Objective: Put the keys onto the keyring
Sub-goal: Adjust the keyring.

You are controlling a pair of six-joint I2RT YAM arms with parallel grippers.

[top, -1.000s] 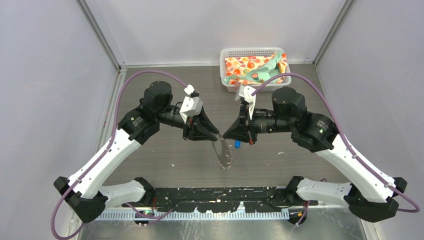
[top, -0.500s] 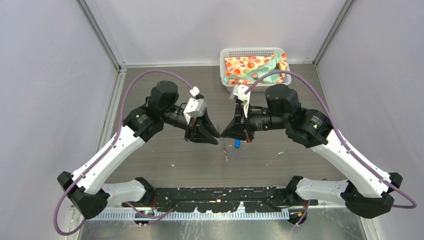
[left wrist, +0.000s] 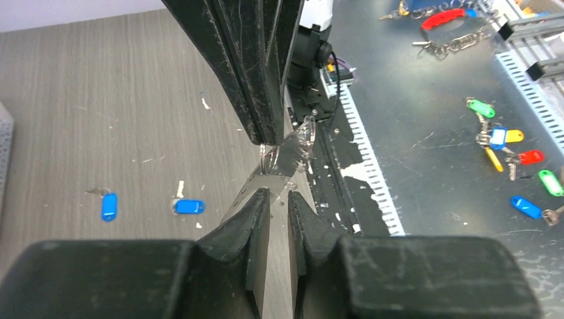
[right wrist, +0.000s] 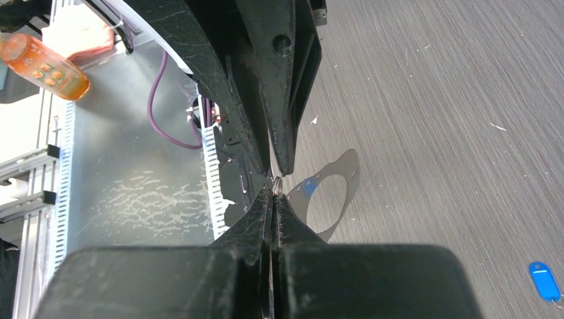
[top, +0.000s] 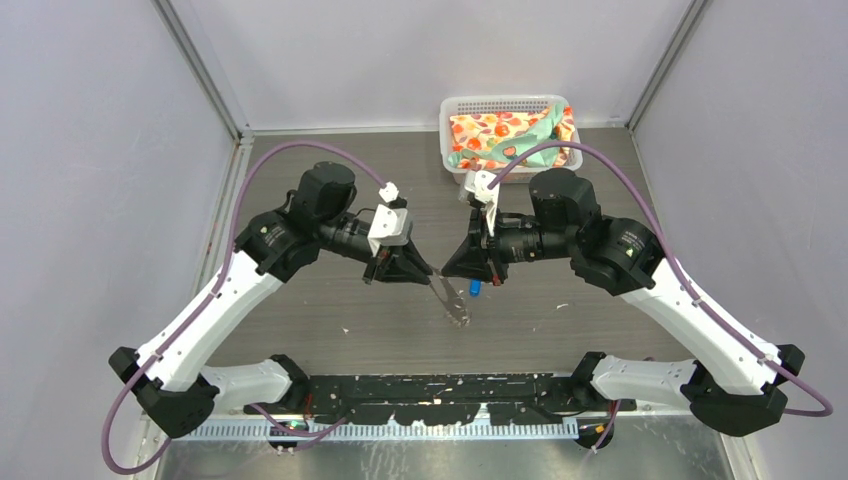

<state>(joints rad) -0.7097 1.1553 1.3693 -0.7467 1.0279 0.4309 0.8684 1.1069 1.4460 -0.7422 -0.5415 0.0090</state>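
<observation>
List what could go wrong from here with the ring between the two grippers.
1. The right gripper pinches the keyring only by its thin edge, at the very fingertips. With the left gripper right against it, a small push may twist it or knock it loose.
2. Both keys lie on the table, apart from the ring, and both grippers are busy at it. Freeing one to fetch a key may drop the ring.
</observation>
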